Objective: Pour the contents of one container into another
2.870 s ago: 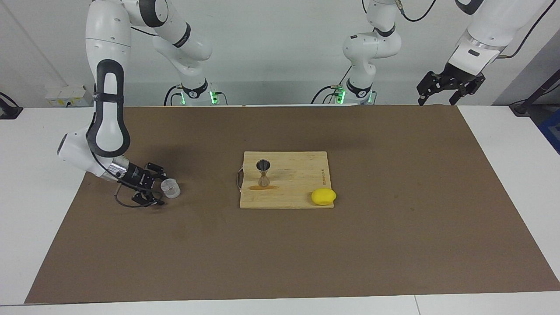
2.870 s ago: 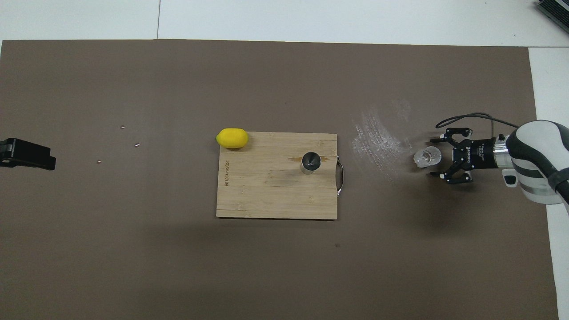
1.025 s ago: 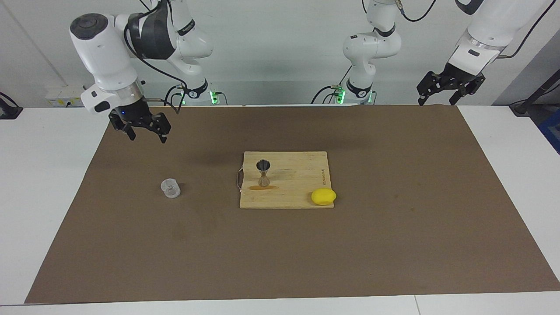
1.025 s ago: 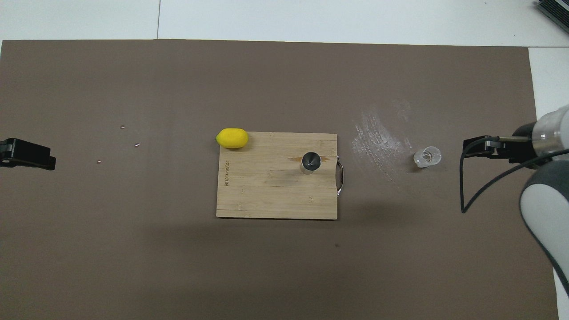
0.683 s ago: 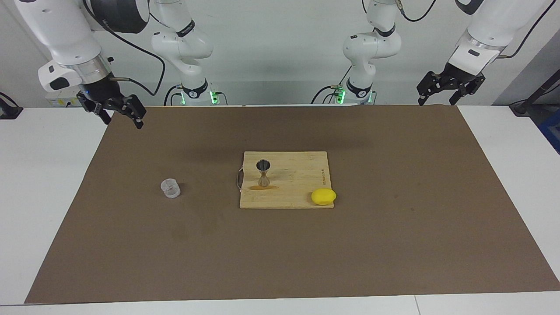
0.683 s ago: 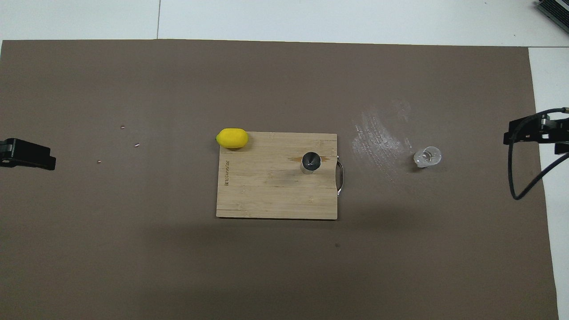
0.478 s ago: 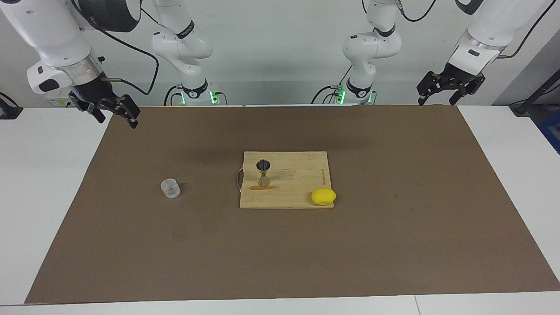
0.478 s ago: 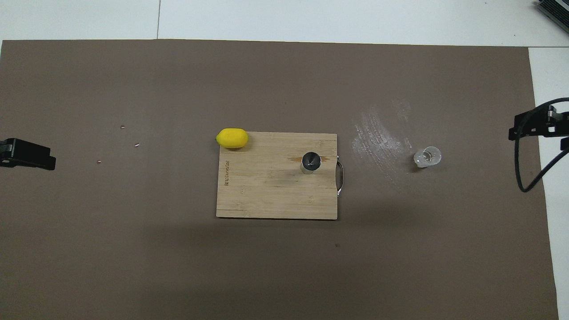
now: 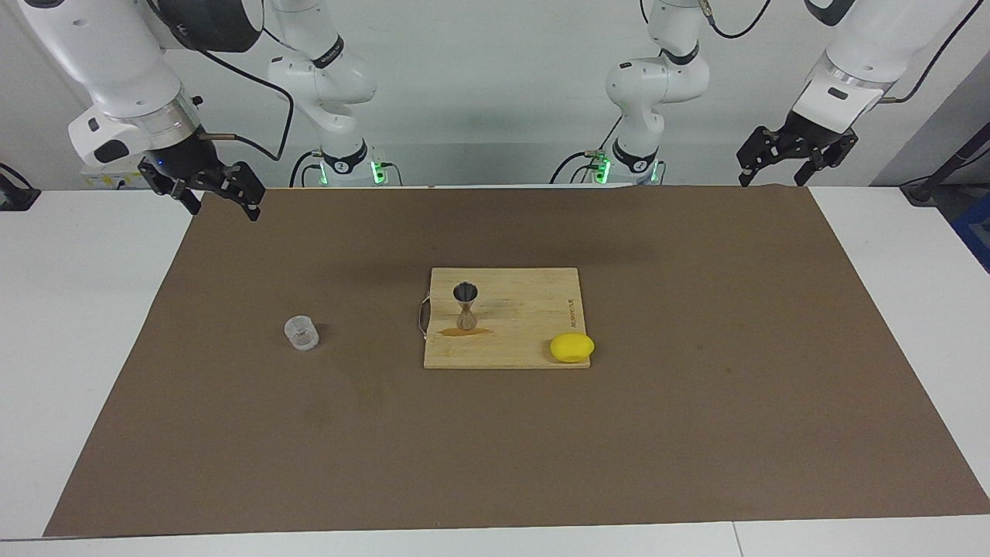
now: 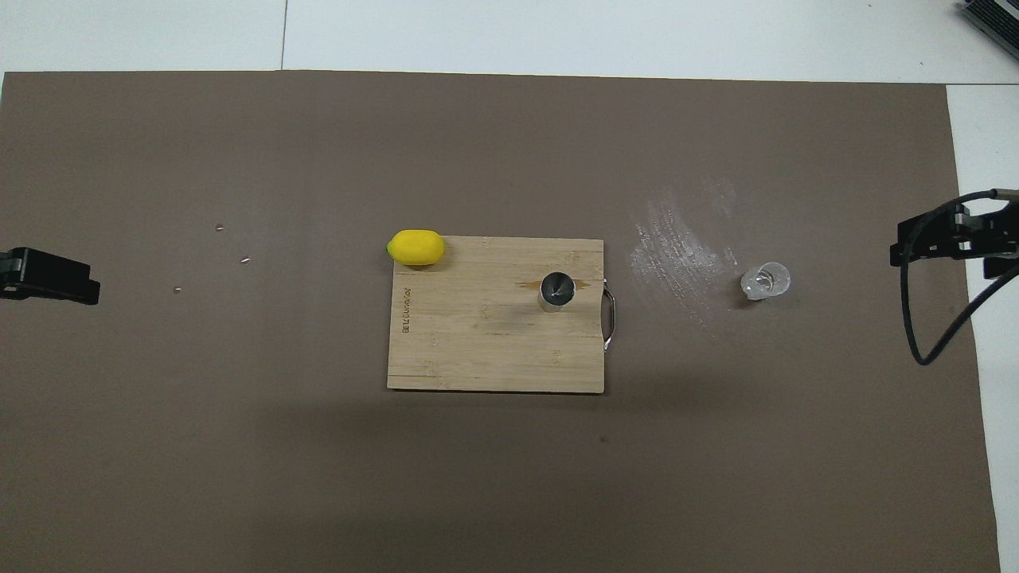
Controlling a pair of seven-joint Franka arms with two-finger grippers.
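We see the small, squat, clear round cup [image 9: 301,333] standing upright on the brown table mat [image 9: 696,433], toward the right arm's end of the table and well apart from both grippers. Nothing touches it. Beside it, toward the middle of the table, a whitish smear [image 10: 677,247] marks the mat.

The small silvery hourglass-shaped metal jigger [image 9: 465,305] stands upright on the pale wooden cutting board [image 9: 526,309] at the table's middle, near the board's metal handle [image 9: 422,316], which faces the cup. A brown stain [image 9: 464,332] lies on the board at the jigger's foot. A yellow lemon [image 9: 572,347] rests at the board's corner toward the left arm's end, on the edge farther from the robots than the jigger.

We find the right gripper [image 9: 219,203] raised in the air over the mat's edge at its own end of the table, its fingers spread apart and holding nothing; the cup stands on the mat well clear of it, toward the table's middle. The left gripper [image 9: 773,179] hangs over the mat's edge at the other end, fingers likewise apart and empty, its arm waiting; the board, jigger and lemon all lie well away from it.
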